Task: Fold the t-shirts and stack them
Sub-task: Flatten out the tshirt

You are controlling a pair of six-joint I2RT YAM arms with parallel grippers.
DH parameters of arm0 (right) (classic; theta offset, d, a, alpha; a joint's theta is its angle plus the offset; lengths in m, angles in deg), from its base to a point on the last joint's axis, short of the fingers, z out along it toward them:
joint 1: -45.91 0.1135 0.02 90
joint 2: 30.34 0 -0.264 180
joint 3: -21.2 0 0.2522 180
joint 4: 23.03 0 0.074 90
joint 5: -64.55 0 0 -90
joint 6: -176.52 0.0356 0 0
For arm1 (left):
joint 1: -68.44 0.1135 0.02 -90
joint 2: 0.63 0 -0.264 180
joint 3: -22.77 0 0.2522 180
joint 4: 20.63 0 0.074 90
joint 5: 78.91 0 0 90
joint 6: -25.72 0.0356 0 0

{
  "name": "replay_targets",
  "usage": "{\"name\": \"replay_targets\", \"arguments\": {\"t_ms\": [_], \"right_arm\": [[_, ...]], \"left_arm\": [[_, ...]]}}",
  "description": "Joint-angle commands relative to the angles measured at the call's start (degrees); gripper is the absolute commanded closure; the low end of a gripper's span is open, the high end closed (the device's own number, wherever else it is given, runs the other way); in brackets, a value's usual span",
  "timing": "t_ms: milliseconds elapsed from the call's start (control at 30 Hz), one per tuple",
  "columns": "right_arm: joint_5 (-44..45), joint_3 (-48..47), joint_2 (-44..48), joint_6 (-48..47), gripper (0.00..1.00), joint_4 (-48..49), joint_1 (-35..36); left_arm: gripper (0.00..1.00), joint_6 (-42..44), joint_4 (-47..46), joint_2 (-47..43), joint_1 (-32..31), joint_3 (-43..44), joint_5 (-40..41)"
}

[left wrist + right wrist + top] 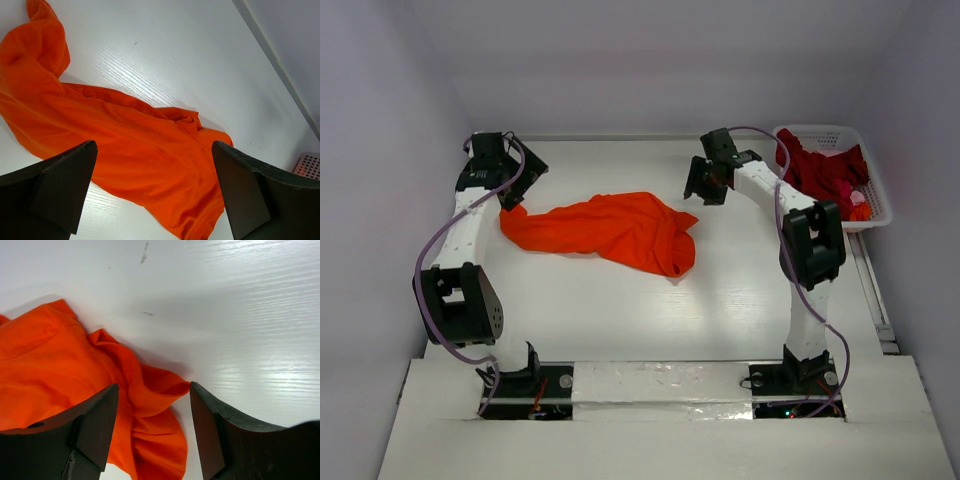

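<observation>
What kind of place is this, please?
Probably a robot test cell: plain white walls enclose a white wood-grain table, two black-and-white robot arms are bolted at its near edge, and a white latticed plastic basket holds crimson cloth.

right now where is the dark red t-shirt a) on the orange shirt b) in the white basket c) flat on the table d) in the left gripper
b: the dark red t-shirt lies bunched inside the white basket at the far right.

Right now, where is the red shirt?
In the top view, the red t-shirt sits bunched inside the white basket at the far right of the table, apart from the orange t-shirt.
</observation>
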Motion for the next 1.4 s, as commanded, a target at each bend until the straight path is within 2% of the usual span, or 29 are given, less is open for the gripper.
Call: {"name": "replay_targets", "arguments": {"t_ms": [0,400,1367], "right_arm": [[3.79,1.5,-0.15,0.49,0.36,0.14,-0.54],[-1.46,3.09,-0.59,0.05,0.39,1.11,-0.54],[-6.23,3.35,-2.52,-3.29,0.39,1.99,2.8]], "left_arm": [[0.01,1.08,0.66,-2.4,0.3,2.4,0.84],[0.01,0.99,1.1,-1.34,0.3,3.89,0.58],[0.01,0.81,-0.04,-0.11,-0.23,2.75,0.22]]}}
